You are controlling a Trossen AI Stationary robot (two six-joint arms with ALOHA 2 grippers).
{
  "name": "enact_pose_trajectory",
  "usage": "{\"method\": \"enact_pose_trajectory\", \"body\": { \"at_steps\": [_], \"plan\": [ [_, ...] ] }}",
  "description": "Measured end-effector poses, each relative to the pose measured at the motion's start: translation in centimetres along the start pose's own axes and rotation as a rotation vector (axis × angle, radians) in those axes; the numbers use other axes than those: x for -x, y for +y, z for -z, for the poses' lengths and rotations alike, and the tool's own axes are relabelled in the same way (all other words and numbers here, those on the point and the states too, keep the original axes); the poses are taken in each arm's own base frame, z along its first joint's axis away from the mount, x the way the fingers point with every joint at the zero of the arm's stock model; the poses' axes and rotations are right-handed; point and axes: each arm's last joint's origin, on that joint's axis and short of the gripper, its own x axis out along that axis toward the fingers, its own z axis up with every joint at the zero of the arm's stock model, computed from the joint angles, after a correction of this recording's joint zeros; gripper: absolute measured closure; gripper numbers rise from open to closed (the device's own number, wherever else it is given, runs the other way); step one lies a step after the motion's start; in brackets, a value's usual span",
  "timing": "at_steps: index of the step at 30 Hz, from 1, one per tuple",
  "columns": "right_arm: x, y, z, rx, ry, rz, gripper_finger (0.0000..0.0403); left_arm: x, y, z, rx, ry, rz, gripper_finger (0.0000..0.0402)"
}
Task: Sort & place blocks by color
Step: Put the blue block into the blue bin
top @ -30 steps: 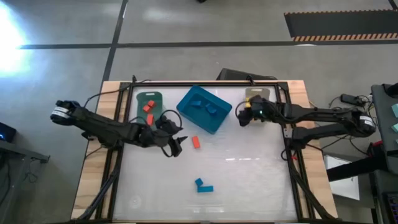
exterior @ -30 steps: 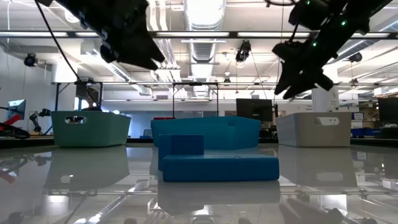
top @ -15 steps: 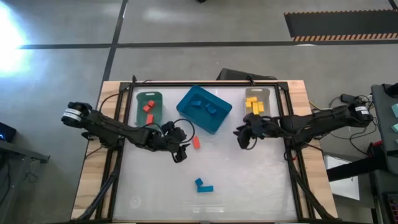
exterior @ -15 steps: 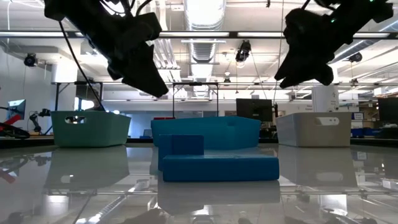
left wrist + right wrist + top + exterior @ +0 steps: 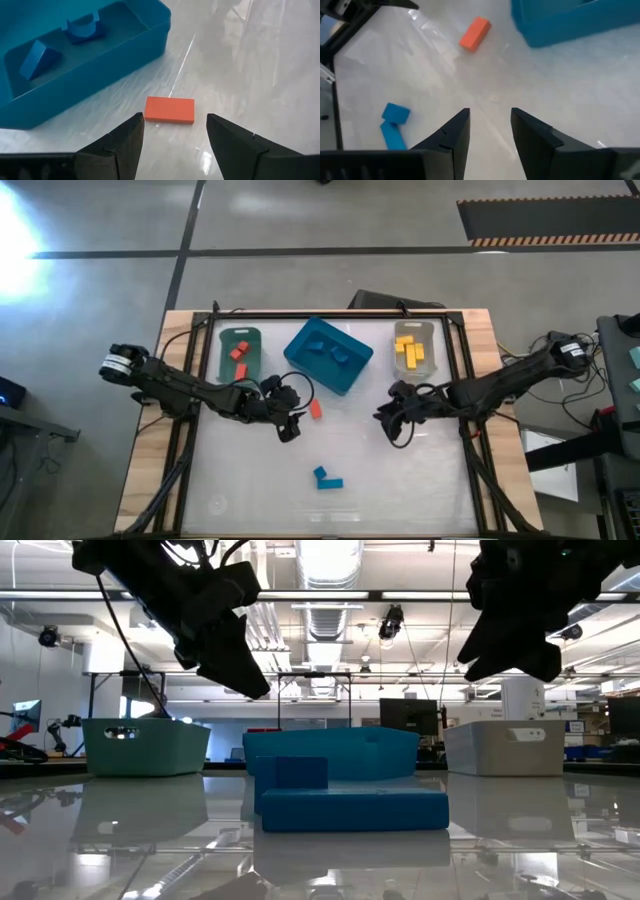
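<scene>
A red block lies flat on the white table, just near of the blue bin. My left gripper hangs open over the table a little short of this block, touching nothing. My right gripper is open too and has nothing between its fingers; it hovers right of the table's middle. Two blue blocks lie together in an L nearer the front edge, and they fill the foreground of the low view.
Three bins stand along the far side. The green bin holds red blocks, the blue bin holds blue blocks, and the grey bin holds yellow blocks. Bare white table lies at the front right.
My right gripper has swung from over the grey bin toward the table's near edge, and it now hangs over the open table. My left gripper has sunk and edged forward toward the red block, then kept still. No block has moved.
</scene>
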Motion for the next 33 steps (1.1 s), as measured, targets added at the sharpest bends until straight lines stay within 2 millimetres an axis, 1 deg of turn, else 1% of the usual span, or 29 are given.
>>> {"method": "enact_pose_trajectory", "body": {
  "at_steps": [9, 13, 19, 23, 25, 28, 33],
  "plan": [
    [-3.2, 2.1, 1.2, 0.062, 0.009, -0.121, 0.0288, 0.0, 0.0, 0.1, -0.012, 0.003, -0.002, 0.0201],
    [-4.3, 3.3, 1.4, 0.11, 0.035, -0.119, 0.0297, 0.0, 0.1, 0.1, -0.027, 0.002, -0.002, 0.0201],
    [-5.9, 6.2, 1.2, 0.273, 0.047, -0.135, 0.0311, 0.1, 0.1, 0.0, -0.026, 0.0, -0.001, 0.0201],
    [-6.8, 7.8, 1.3, 0.501, 0.086, -0.139, 0.0314, 0.1, 0.1, 0.0, -0.048, -0.002, -0.002, 0.0201],
    [-7.3, 8.5, 1.6, 0.585, 0.104, -0.138, 0.0312, 0.2, 0.1, -0.1, -0.046, -0.005, 0.0, 0.0201],
    [-8.1, 9.4, 1.9, 0.633, 0.145, -0.133, 0.0302, 0.5, 0.1, -0.1, -0.039, -0.014, 0.007, 0.0201],
    [-9.4, 11.2, 2.5, 0.715, 0.184, -0.161, 0.026, 0.5, 0.2, -0.1, -0.042, -0.01, 0.007, 0.0201]
  ]
}}
